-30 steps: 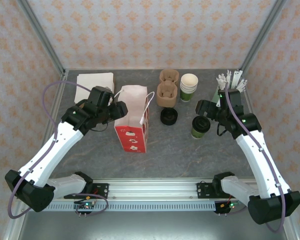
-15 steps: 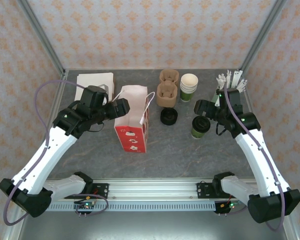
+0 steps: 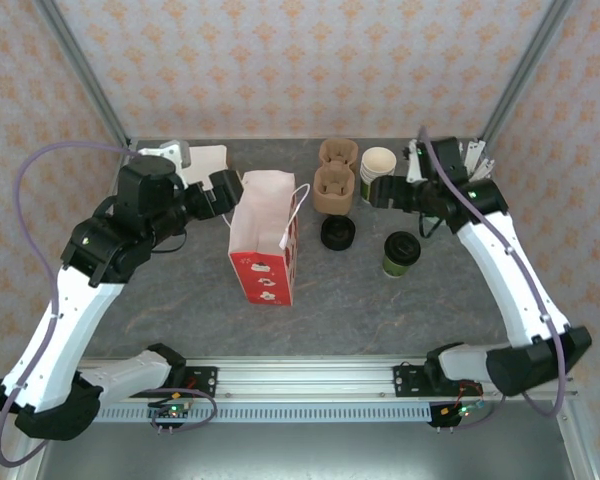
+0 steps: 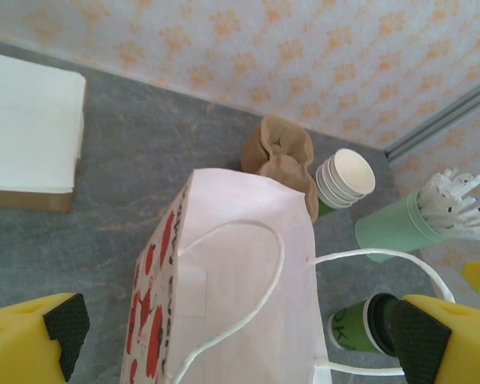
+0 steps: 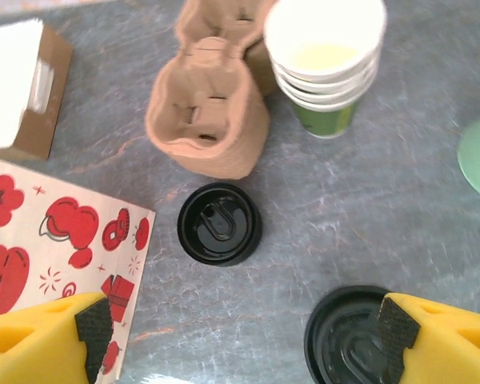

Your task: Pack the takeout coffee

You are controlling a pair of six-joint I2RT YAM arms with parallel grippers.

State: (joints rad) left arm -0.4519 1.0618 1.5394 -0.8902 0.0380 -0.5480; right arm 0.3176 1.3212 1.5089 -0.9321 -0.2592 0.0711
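Observation:
The takeout coffee (image 3: 401,253), a dark green cup with a black lid, stands on the grey table right of the bag; the left wrist view shows it (image 4: 357,329) past the bag's edge. The paper bag (image 3: 265,236), white with red prints, stands upright in the middle, its string handles loose. My left gripper (image 3: 224,190) hovers open at the bag's upper left, looking down on the bag's pale side (image 4: 248,280). My right gripper (image 3: 383,192) is open above the table behind the coffee, near the cup stack. The coffee's lid (image 5: 344,340) lies under its right fingertip (image 5: 394,332).
A loose black lid (image 3: 338,233) lies between bag and coffee. Behind it sit brown pulp cup carriers (image 3: 335,176) and a stack of lidless green cups (image 3: 377,173). A pale green holder of white sticks (image 4: 400,224) is at the back right, white napkins (image 3: 192,163) at the back left.
My left gripper opened wider, moved away from the bag's left edge and rose back toward the napkins. My right gripper drew back from the coffee toward the cup stack.

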